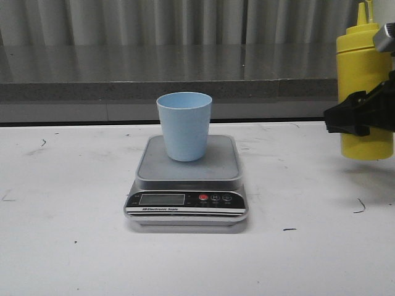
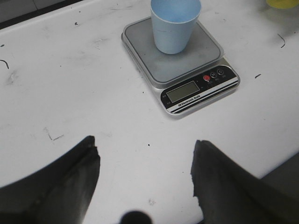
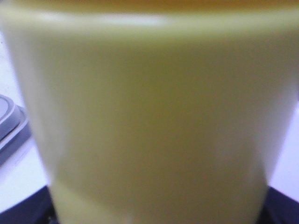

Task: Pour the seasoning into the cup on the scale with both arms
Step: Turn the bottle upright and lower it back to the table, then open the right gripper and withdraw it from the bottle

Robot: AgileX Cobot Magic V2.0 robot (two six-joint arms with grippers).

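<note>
We hold the yellow bottle (image 1: 364,92) clenched in our right gripper (image 1: 361,117), upright, well right of the scale (image 1: 187,185) bearing the cup (image 1: 184,126); left gripper (image 2: 145,186) open; lower level to the table, let go.

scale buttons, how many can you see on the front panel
3. On the scale's black panel, right of the display: a red button nearest it, then two dark buttons side by side. None looks hidden.

Pale blue cup (image 1: 184,125) upright on scale (image 1: 186,185); yellow seasoning bottle (image 1: 364,92) right.
</note>
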